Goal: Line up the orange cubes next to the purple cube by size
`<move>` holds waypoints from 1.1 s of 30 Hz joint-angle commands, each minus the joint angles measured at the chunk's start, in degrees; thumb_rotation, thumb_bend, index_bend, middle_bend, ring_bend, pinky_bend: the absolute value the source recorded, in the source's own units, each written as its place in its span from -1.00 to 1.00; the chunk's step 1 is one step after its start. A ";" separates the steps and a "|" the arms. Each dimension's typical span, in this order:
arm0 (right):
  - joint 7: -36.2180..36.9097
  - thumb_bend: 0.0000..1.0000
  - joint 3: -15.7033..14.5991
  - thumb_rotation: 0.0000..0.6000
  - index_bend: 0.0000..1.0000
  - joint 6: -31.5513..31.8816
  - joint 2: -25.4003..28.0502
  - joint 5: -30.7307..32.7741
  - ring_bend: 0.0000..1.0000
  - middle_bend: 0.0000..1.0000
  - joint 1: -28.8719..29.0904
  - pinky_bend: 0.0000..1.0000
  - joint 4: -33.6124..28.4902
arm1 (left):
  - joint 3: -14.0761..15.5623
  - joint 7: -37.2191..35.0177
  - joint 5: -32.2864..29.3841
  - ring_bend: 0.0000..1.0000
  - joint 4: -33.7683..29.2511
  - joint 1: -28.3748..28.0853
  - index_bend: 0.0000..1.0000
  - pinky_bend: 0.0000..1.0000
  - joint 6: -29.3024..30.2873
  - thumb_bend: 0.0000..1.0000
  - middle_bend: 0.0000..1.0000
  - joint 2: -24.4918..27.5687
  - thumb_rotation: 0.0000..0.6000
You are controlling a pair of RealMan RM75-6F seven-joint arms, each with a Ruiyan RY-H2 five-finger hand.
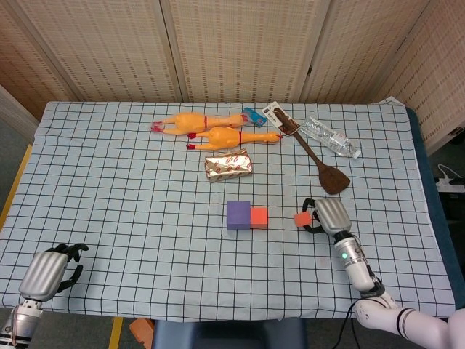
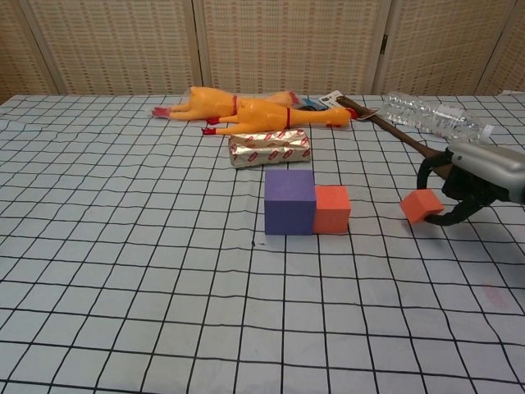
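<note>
While the chest view shows the right hand (image 2: 472,182) pinching the small orange cube (image 2: 422,206) at three o'clock of the purple cube (image 2: 289,201), only the head view shows the left hand (image 1: 49,269), curled and holding nothing.

From the head view we look steeply down over the whole table (image 1: 87,182); from the chest view we look low and close across it. Both share the purple cube (image 1: 238,214), left of our right hand (image 1: 327,215).

Two orange cubes (image 1: 259,216) (image 1: 302,218), one purple cube (image 1: 238,214), two rubber chickens (image 1: 190,121) (image 1: 234,137), one foil packet (image 1: 228,165), one wooden spatula (image 1: 320,162) and one plastic bottle (image 1: 330,137) are seen on the checked cloth (image 1: 116,189).
</note>
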 commanded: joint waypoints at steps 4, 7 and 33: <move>0.99 -0.76 0.43 1.00 0.10 -0.55 -1.96 0.84 0.93 0.96 0.26 0.89 0.23 | 0.06 -0.14 0.06 -0.20 -0.01 0.02 -0.28 0.10 0.01 -0.10 0.00 0.06 1.00; 1.50 -0.76 0.54 1.00 0.10 -0.47 -3.09 0.73 0.94 0.96 0.43 0.89 1.23 | 0.08 -0.08 0.04 -0.20 -0.03 -0.03 -0.28 0.11 -0.14 -0.10 0.00 0.04 1.00; 3.70 -0.76 2.29 1.00 0.11 -0.49 -9.52 1.32 0.94 0.96 1.79 0.89 6.33 | 0.09 -0.27 0.18 -0.20 -0.04 -0.03 -0.28 0.11 0.00 -0.10 0.00 0.17 1.00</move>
